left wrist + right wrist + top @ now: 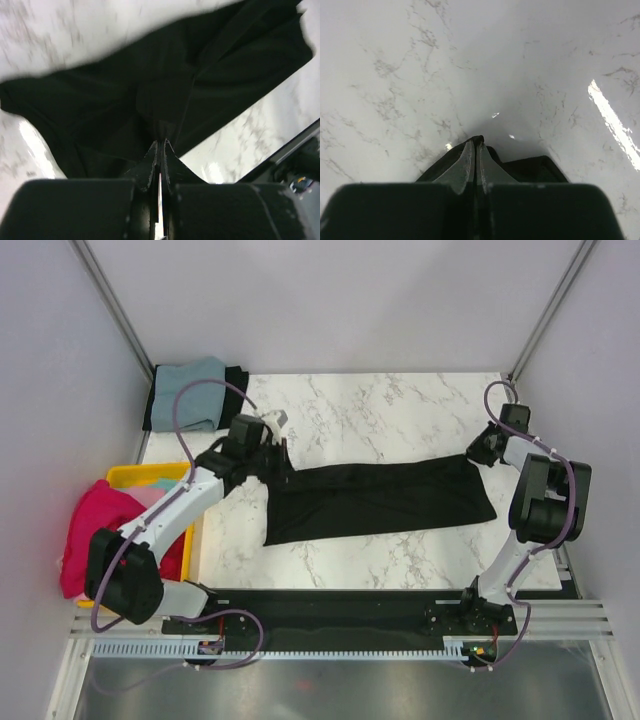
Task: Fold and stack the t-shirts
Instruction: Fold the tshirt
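Black base rail spans the near edge under both arms. Leftmost, a magenta t-shirt and a pink t-shirt heap over the yellow bin; a grey-blue t-shirt lies folded at the far-left corner. Left pincer is clenched on the left end of the large black t-shirt, right pincer clenched on its right end, the cloth stretched across the marble bench between them
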